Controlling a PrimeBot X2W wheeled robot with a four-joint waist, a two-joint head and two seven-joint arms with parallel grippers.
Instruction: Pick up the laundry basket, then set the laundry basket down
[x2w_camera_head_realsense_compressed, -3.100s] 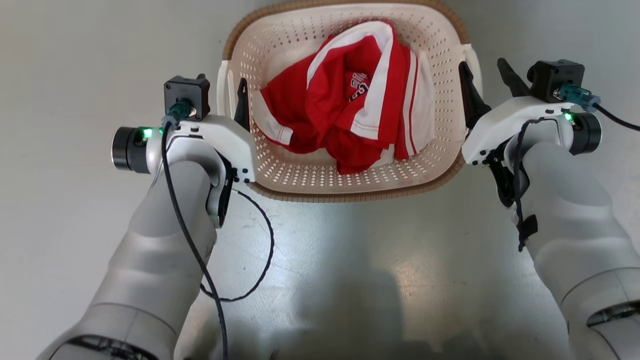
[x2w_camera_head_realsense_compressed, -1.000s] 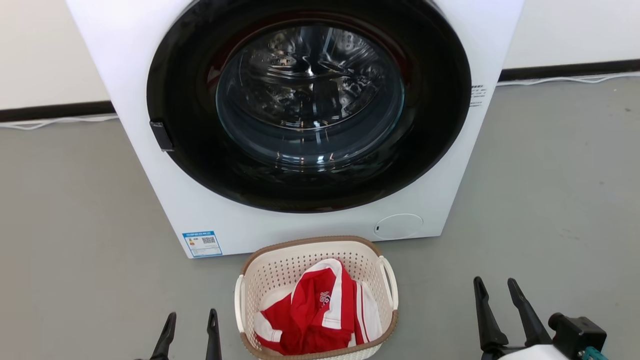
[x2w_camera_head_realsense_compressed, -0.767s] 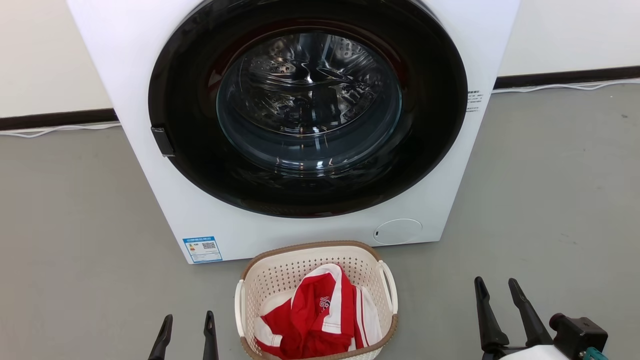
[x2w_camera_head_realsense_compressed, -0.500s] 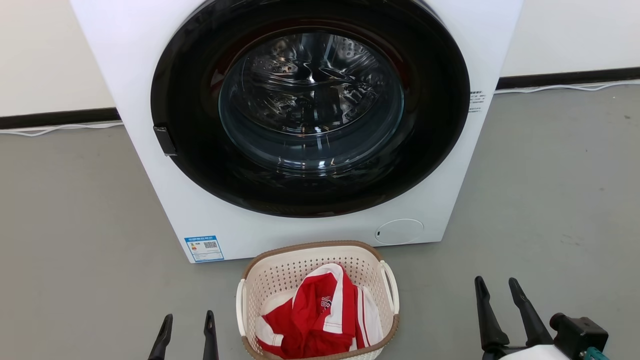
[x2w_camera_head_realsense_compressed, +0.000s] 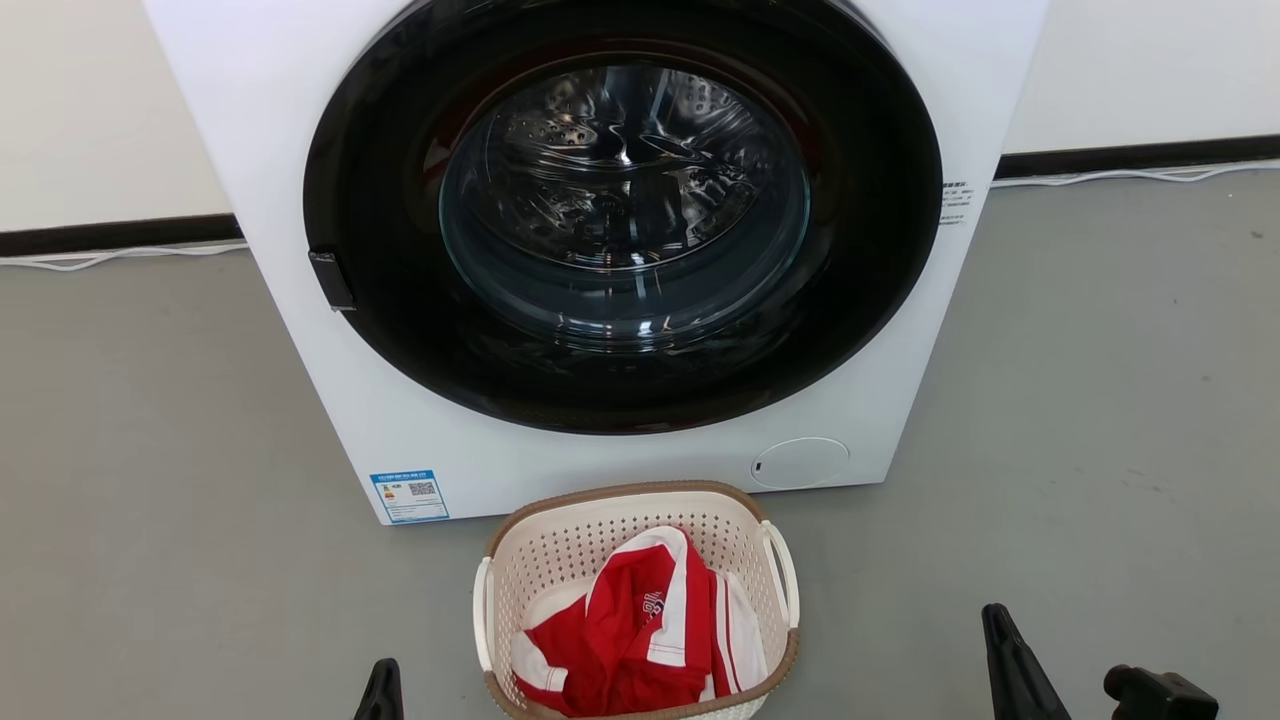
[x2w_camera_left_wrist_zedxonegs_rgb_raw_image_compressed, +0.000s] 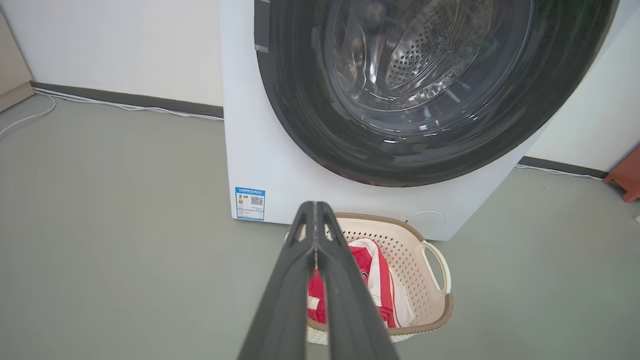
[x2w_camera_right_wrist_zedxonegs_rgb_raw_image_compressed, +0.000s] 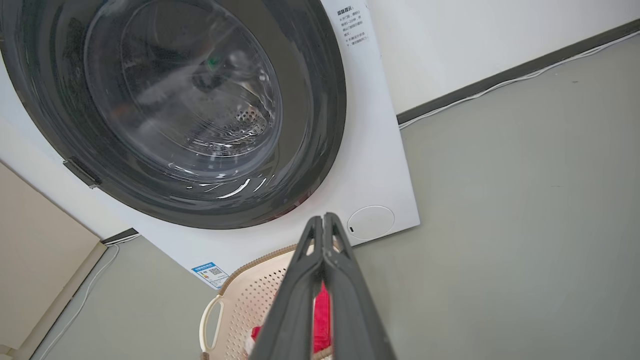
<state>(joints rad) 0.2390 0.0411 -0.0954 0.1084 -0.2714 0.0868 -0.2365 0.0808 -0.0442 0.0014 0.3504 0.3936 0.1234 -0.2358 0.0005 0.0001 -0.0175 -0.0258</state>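
The laundry basket (x2w_camera_head_realsense_compressed: 556, 560), cream with a brown rim and white loop handles, stands on the grey floor just before the washer, with a red and white garment (x2w_camera_head_realsense_compressed: 640, 630) inside. My left gripper (x2w_camera_head_realsense_compressed: 383, 672) pokes up at the bottom edge, left of the basket and apart from it. My right gripper (x2w_camera_head_realsense_compressed: 994, 615) is well off to the basket's right. In the left wrist view my left gripper (x2w_camera_left_wrist_zedxonegs_rgb_raw_image_compressed: 315, 207) is shut on nothing, above the basket (x2w_camera_left_wrist_zedxonegs_rgb_raw_image_compressed: 417, 255). In the right wrist view my right gripper (x2w_camera_right_wrist_zedxonegs_rgb_raw_image_compressed: 324, 218) is shut and empty too, above the basket (x2w_camera_right_wrist_zedxonegs_rgb_raw_image_compressed: 247, 300).
A white front-loading washer (x2w_camera_head_realsense_compressed: 400, 430) with a closed dark round glass door (x2w_camera_head_realsense_compressed: 620, 200) fills the space behind the basket. A dark skirting and a white cable (x2w_camera_head_realsense_compressed: 120, 255) run along the wall. Grey floor (x2w_camera_head_realsense_compressed: 1100, 400) stretches to either side.
Both grippers were open, two fingers apart, half a second ago; now each is shut and sits lower in the head view. Earlier still, they were at the basket's handles. The basket has stayed put.
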